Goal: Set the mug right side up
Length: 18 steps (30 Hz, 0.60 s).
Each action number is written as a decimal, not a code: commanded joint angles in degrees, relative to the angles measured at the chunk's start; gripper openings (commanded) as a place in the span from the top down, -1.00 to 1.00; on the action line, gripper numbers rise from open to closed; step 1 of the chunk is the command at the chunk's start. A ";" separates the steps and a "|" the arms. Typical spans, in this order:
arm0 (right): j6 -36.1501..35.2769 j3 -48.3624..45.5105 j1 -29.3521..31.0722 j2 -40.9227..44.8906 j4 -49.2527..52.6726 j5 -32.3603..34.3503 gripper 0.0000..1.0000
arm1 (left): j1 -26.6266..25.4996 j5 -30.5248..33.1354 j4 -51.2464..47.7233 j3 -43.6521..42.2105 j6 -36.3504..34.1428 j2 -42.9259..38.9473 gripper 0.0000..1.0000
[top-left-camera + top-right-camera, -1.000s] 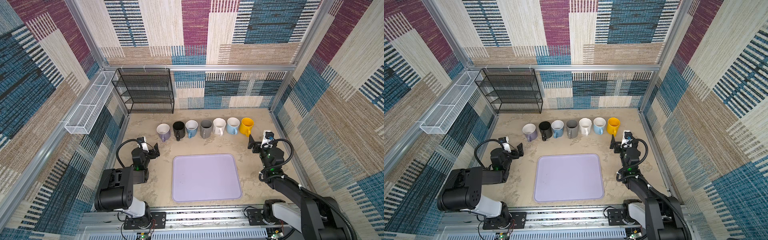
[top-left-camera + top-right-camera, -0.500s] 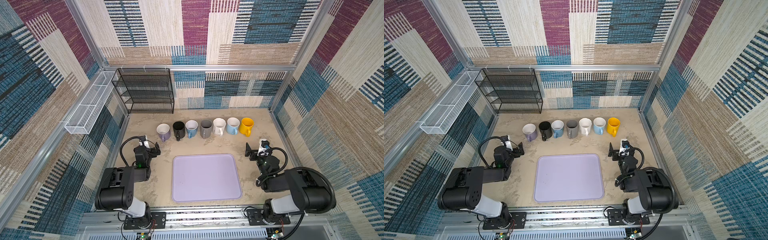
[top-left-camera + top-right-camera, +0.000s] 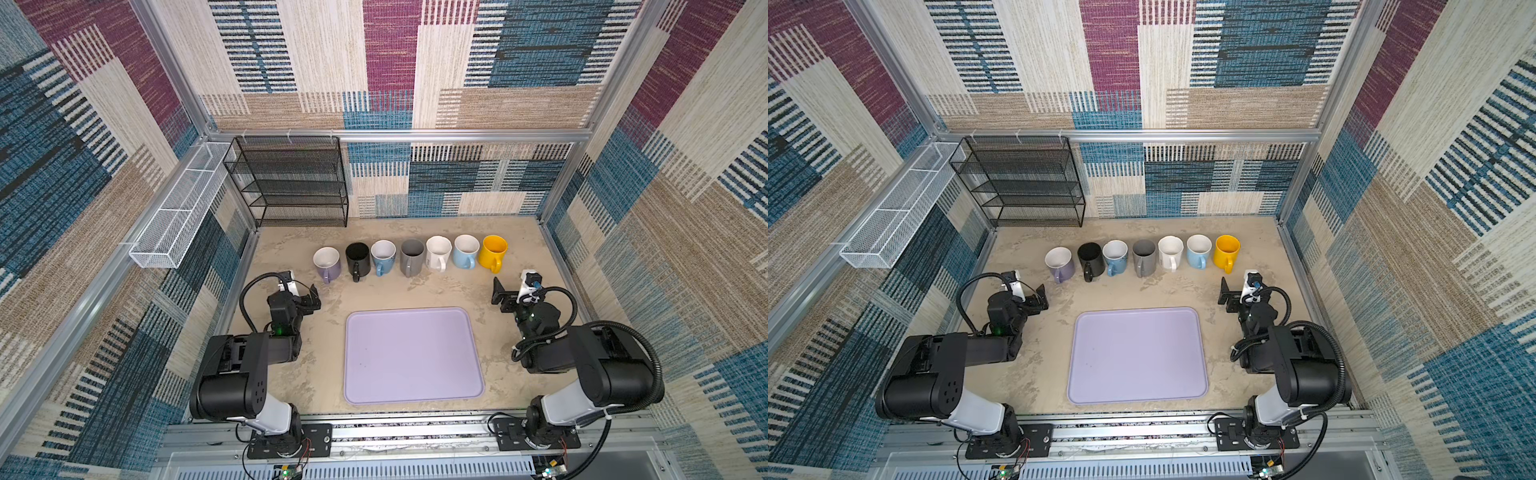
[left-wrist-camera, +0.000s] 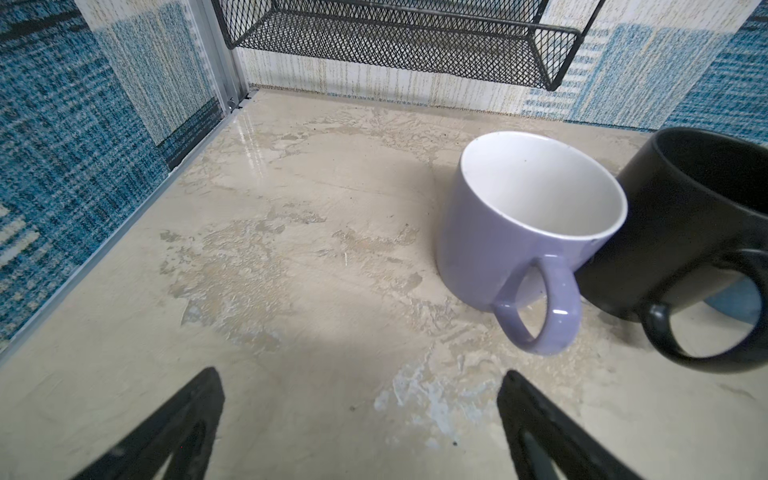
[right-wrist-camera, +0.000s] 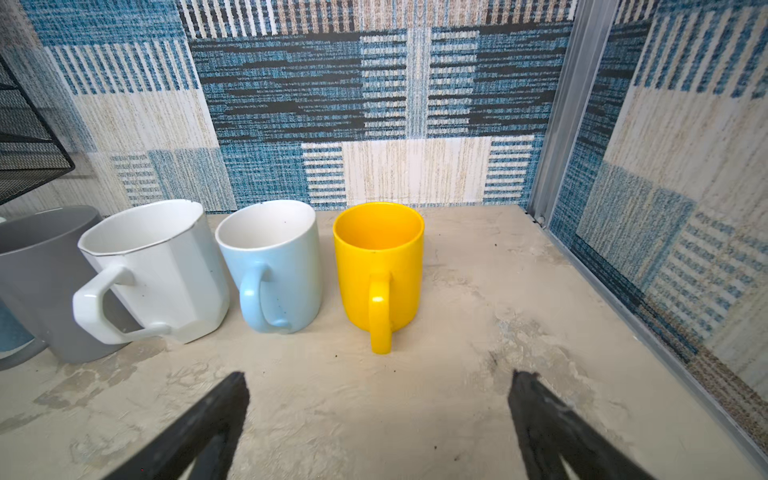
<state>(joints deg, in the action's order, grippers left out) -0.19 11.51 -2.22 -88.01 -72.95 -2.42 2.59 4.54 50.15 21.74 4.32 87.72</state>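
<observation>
Several mugs stand in a row at the back of the table, every one with its mouth up. In both top views they run from the purple mug (image 3: 327, 262) (image 3: 1060, 262) to the yellow mug (image 3: 492, 251) (image 3: 1226, 251). My left gripper (image 3: 309, 297) (image 4: 361, 372) is open and empty, low over the table, just in front of the purple mug (image 4: 498, 232) and the black mug (image 4: 673, 249). Short of the yellow mug (image 5: 378, 270), my right gripper (image 3: 500, 295) (image 5: 381, 374) is open and holds nothing; the light blue mug (image 5: 274, 270) and white mug (image 5: 166, 270) stand beside it.
A lilac tray (image 3: 411, 357) lies bare between the two arms at the front. A black wire rack (image 3: 291, 183) stands at the back left, and a white mesh basket (image 3: 178, 216) hangs on the left wall. Aluminium frame rails edge the table.
The right arm has lowered its gripper a little, still short of the yellow mug. The left gripper has barely shifted. No mug has moved.
</observation>
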 commanded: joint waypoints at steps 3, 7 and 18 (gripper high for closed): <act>0.27 -0.05 0.03 0.20 -1.30 -0.40 -0.99 | 0.05 0.75 0.31 0.33 -1.28 -0.08 -1.00; 0.31 -0.05 0.02 0.20 -1.40 -0.44 -0.99 | 0.05 0.33 -0.45 0.76 -1.50 0.03 -1.00; -1.65 1.94 0.47 -0.51 1.56 -3.85 -0.99 | -0.04 -0.09 -0.90 1.12 -1.68 0.16 -1.00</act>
<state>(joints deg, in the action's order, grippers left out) -0.73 13.02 -1.85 -88.36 -71.70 -4.56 2.50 4.47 48.69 22.61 4.14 87.77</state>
